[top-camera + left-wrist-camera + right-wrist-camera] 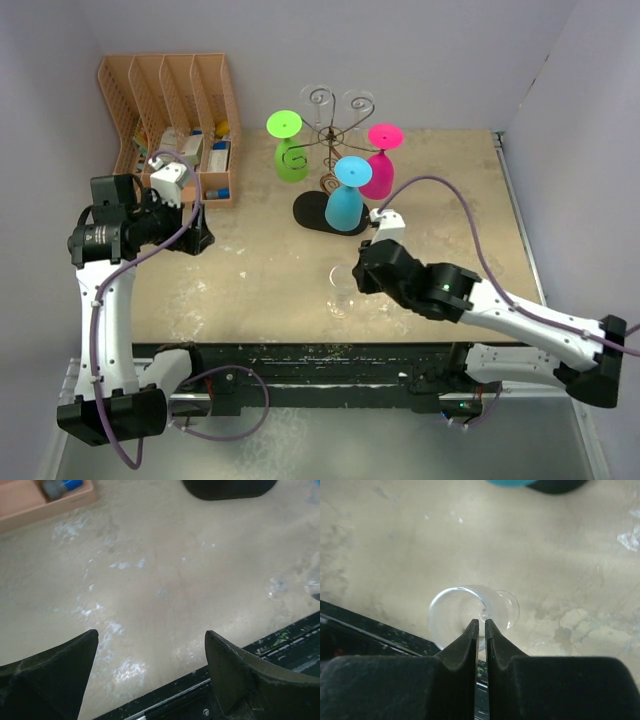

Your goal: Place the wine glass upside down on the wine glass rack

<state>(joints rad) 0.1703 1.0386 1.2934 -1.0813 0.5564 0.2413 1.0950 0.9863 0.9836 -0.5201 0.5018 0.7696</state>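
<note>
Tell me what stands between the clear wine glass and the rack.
The blue glass, upside down at the near side of the rack, sits between it and the clear wine glass. A green glass and pink glass flank it; clear glasses hang on the rear scroll arms.

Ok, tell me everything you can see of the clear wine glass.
The clear wine glass is colourless, see-through and looks empty: a round bowl rim with a smaller round part beside it. It sits on the beige tabletop near the front edge, short of the wine glass rack. The right gripper, jaws almost shut, is near it; whether it is holding it, I cannot tell. The glass is standing upright.
</note>
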